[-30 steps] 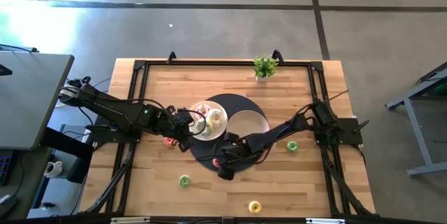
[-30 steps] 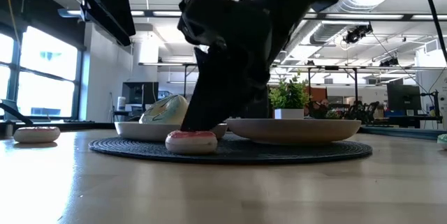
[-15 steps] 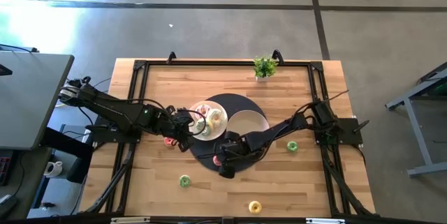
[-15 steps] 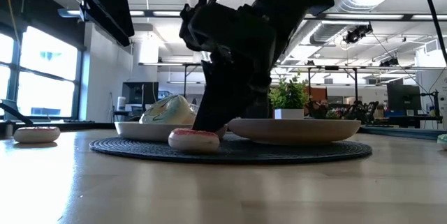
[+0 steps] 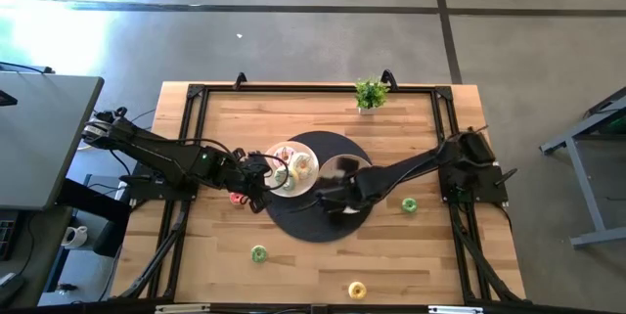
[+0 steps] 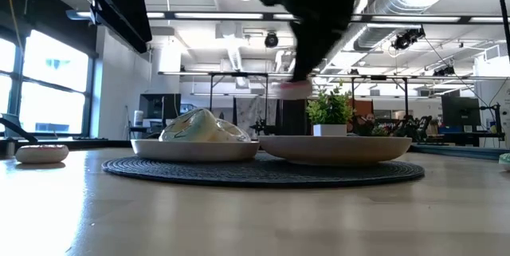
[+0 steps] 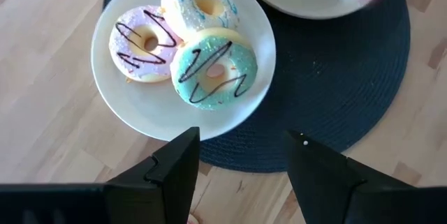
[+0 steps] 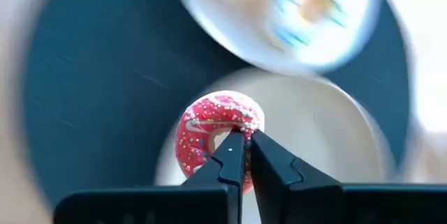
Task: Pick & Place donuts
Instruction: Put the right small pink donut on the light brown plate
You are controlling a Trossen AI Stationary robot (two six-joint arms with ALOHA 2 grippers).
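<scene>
Yellow donut (image 5: 357,291): on the bench (image 5: 225,265), close to the near edge, right of centre. Green donut (image 5: 258,252): a little farther in, left of centre. Second green donut (image 5: 410,204): toward the right edge, beside the dark round mat (image 5: 293,224). Pink donut (image 5: 235,198): on bare wood just off the mat's left side, by the left arm.

Right end effector (image 8: 242,139): raised over the empty white plate (image 5: 360,165) on the mat's right half, fingers narrowed onto a red sprinkled donut (image 8: 216,131), gripping it through the ring; that donut hangs clear above the plate.

Left end effector (image 7: 241,155): half open, holding nothing, hovering at the near-left rim of the filled plate (image 7: 126,112) on the mat's left half.

Filled plate contents: three iced donuts (image 7: 213,68), pink, cream and mint, touching one another.

Small potted plant (image 5: 370,93): at the far edge, right of centre.
</scene>
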